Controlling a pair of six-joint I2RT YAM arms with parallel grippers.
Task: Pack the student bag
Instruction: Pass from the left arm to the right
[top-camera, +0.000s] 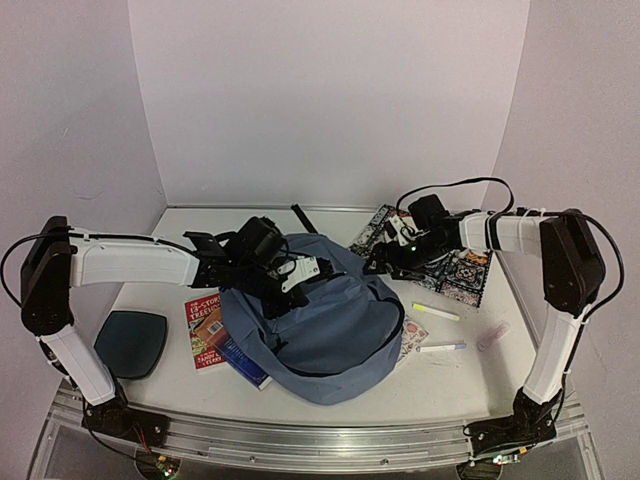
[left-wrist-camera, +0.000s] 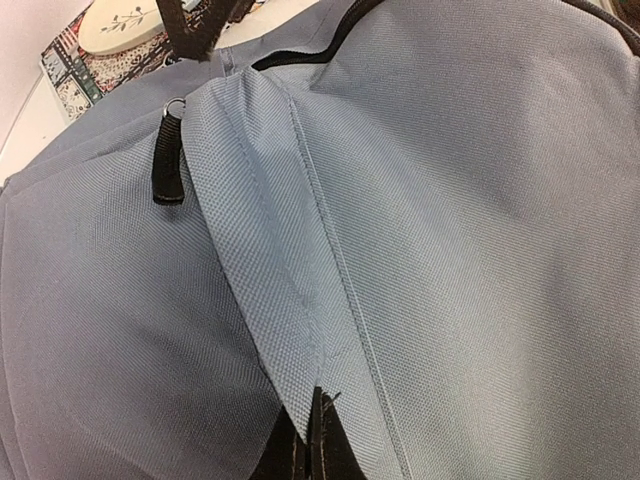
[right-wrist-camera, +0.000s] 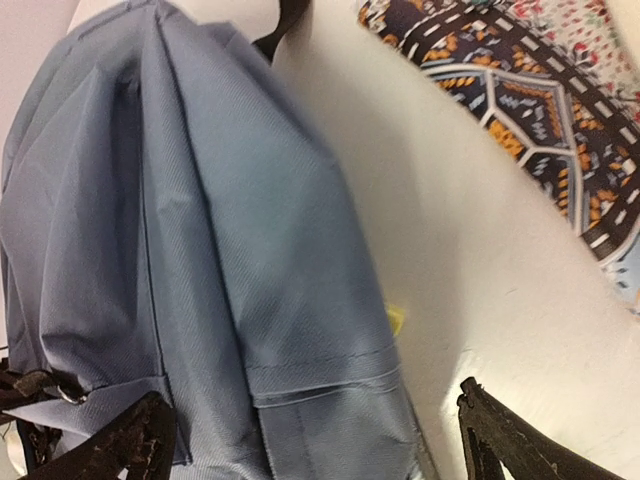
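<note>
Sprawling over the middle of the white table (top-camera: 455, 385), the student bag (top-camera: 325, 330) lies slumped between the two arms, its slate-blue fabric creased. A patterned tile mat (top-camera: 455, 265) lies behind it on the right, just beside the bag's far corner. A dark teal pad (top-camera: 131, 342) sits at the front left, apart from the bag. A red book (top-camera: 203, 322) and a blue book (top-camera: 243, 362) lie at the bag's left edge, the blue one partly under it. The left gripper (left-wrist-camera: 316, 425) is clenched on a fold of the bag's fabric. The right gripper (right-wrist-camera: 310, 425) is spread wide, one finger over the bag, the other over bare table. A yellow-green marker (top-camera: 435, 312) and a purple marker (top-camera: 441, 347) lie to the bag's right.
</note>
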